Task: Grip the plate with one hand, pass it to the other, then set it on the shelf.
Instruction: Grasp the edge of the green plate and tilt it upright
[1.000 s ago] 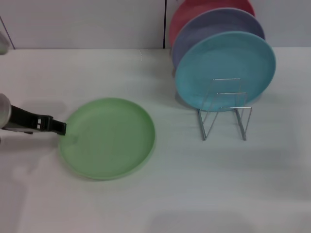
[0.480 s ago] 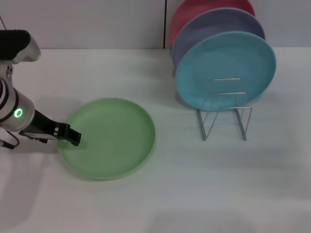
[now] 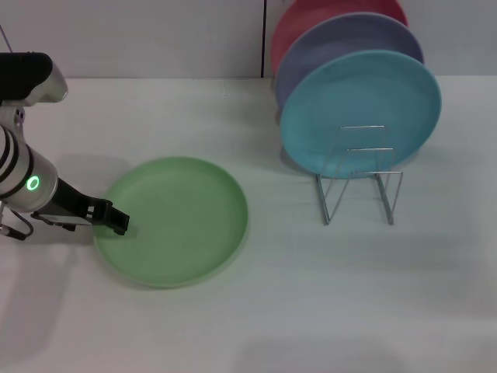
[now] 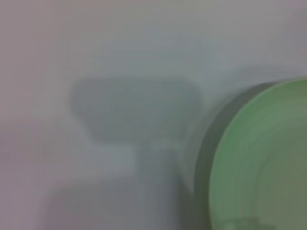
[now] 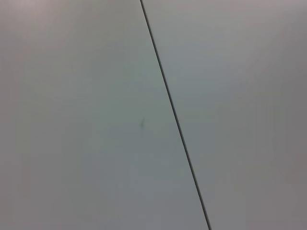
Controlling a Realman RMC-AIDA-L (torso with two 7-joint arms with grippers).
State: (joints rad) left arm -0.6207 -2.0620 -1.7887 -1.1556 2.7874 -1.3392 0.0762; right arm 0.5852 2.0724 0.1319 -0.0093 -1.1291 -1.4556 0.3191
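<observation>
- The green plate (image 3: 172,220) lies flat on the white table (image 3: 311,311), well left of the wire rack (image 3: 359,175).
- The left gripper (image 3: 116,221) sits low at the plate's left rim, its tip over the edge; whether its fingers grip the rim cannot be told.
- A turquoise plate (image 3: 361,109) stands in the rack.
- The right gripper is out of sight.

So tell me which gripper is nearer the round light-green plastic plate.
Left. The left gripper sits at the light-green plate's left rim. The right gripper appears in no view; its wrist camera shows only a blank wall.
</observation>
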